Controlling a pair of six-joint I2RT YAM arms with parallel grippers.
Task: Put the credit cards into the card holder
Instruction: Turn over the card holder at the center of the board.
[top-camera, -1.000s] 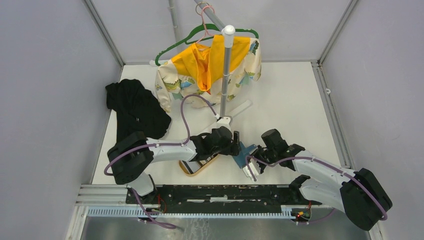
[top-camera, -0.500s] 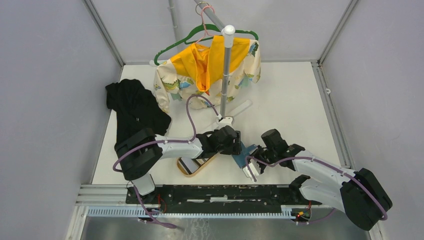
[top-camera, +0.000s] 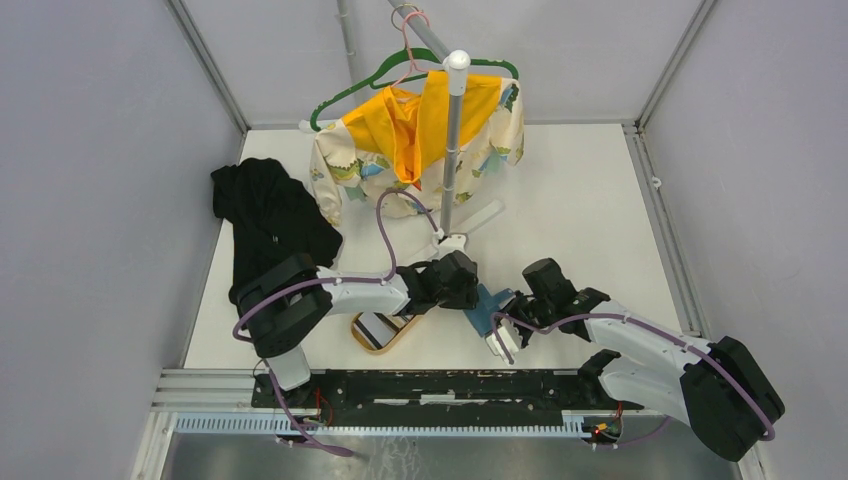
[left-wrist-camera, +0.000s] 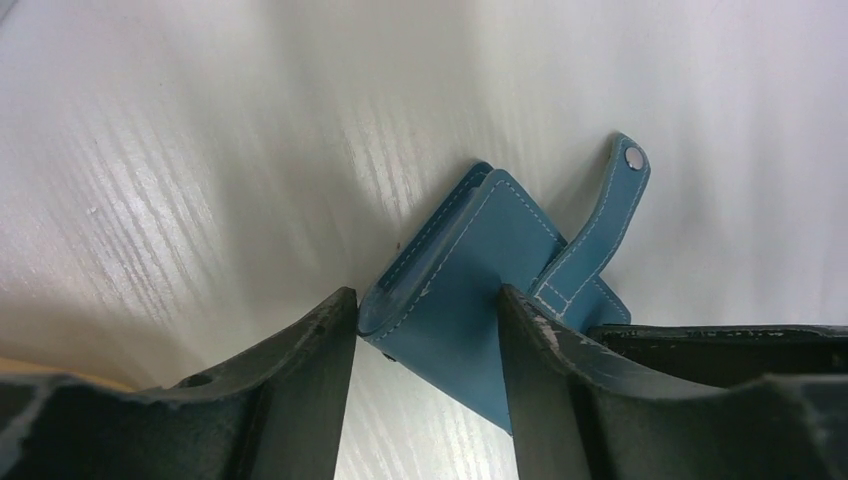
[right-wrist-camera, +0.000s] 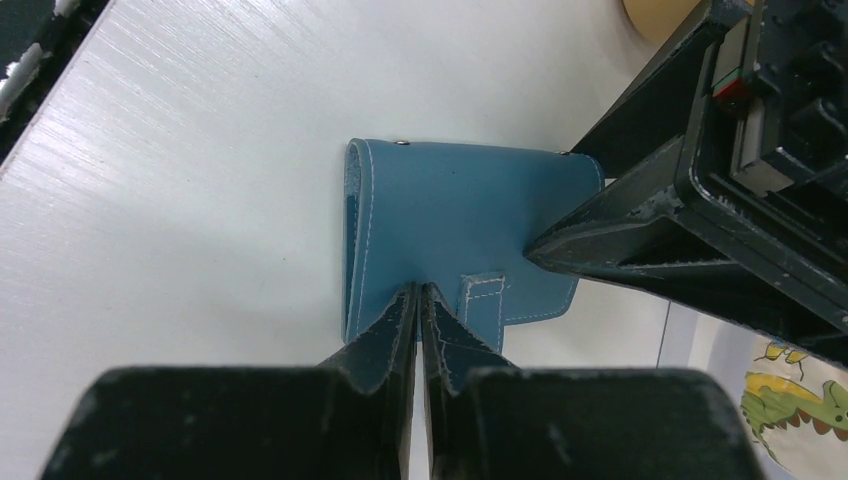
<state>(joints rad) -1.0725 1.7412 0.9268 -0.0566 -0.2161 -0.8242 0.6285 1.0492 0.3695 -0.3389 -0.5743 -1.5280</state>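
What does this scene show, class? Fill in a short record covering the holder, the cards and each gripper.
card holder: teal, on the table, strap loose
credit cards: lying in the wooden tray, none gripped
left gripper: open, jaws astride one end of the card holder
right gripper: shut on the card holder's edge

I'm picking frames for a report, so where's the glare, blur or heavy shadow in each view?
Top external: even light, sharp, only soft shadows on the table. Left wrist: streaky glare on the table, card holder sharp, left gripper's fingers dark. Right wrist: card holder crisp, right gripper's fingers shadowed.
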